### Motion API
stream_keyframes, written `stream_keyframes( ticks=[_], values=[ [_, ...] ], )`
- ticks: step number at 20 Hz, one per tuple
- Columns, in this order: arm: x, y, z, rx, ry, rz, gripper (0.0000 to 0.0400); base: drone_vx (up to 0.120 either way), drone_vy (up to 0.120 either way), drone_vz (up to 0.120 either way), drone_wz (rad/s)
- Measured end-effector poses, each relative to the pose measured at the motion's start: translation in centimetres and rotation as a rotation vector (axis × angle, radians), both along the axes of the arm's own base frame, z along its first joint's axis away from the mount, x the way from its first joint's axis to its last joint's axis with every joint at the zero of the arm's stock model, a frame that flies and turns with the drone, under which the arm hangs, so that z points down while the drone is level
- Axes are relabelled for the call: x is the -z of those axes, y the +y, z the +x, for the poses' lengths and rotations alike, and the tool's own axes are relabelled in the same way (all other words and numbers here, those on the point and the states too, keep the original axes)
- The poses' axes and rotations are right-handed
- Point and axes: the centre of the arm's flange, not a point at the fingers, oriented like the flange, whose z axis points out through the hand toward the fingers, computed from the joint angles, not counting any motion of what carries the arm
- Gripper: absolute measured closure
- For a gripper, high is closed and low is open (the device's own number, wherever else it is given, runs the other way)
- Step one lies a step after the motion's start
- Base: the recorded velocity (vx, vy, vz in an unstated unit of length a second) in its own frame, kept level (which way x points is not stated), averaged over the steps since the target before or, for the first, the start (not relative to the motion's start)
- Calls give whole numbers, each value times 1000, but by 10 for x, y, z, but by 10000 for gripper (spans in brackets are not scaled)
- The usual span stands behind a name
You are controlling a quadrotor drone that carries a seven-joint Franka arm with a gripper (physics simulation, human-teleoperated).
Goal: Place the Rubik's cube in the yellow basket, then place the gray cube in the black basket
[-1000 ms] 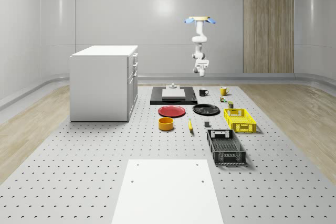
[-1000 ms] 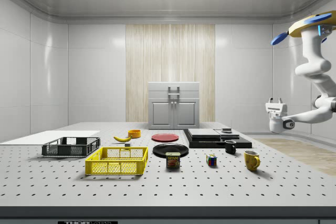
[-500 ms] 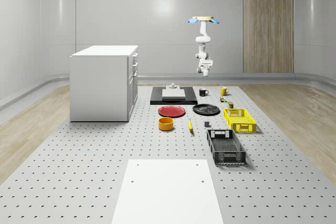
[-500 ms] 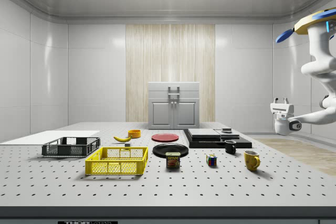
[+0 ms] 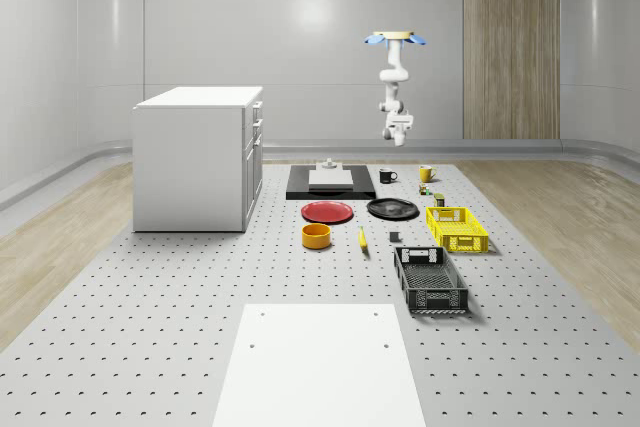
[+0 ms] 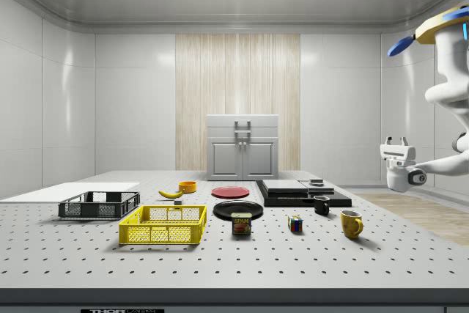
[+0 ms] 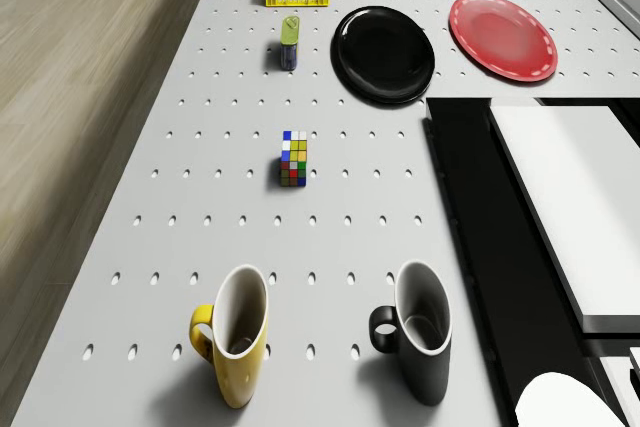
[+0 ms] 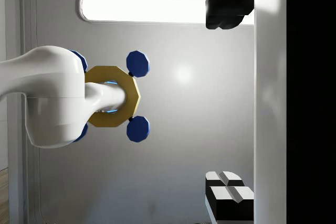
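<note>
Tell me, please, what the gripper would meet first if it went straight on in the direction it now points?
Probably the ceiling. In the side view the gripper points upward, hanging in the air beyond the table's far end, with nothing above it until the ceiling. The wrist view looks up past the drone.

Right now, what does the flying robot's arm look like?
The arm is glossy white with rounded, chunky segments. It hangs from a yellow-gold drone body with blue rotors. The end effector is white too, with a dark round detail on its side and two short white fingers.
</note>
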Motion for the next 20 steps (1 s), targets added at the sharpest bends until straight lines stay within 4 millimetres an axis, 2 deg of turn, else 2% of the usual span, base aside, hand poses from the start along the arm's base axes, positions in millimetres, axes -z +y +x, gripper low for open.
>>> stream_keyframes(
  ticks=[12,17,20],
  values=[
    [1,11,-1,3,-9,-113,0,120,120,0,0],
    [5,28,-1,7,-12,-284,0,120,120,0,0],
    [12,45,-1,12,-14,-478,0,120,13,0,0]
  ],
)
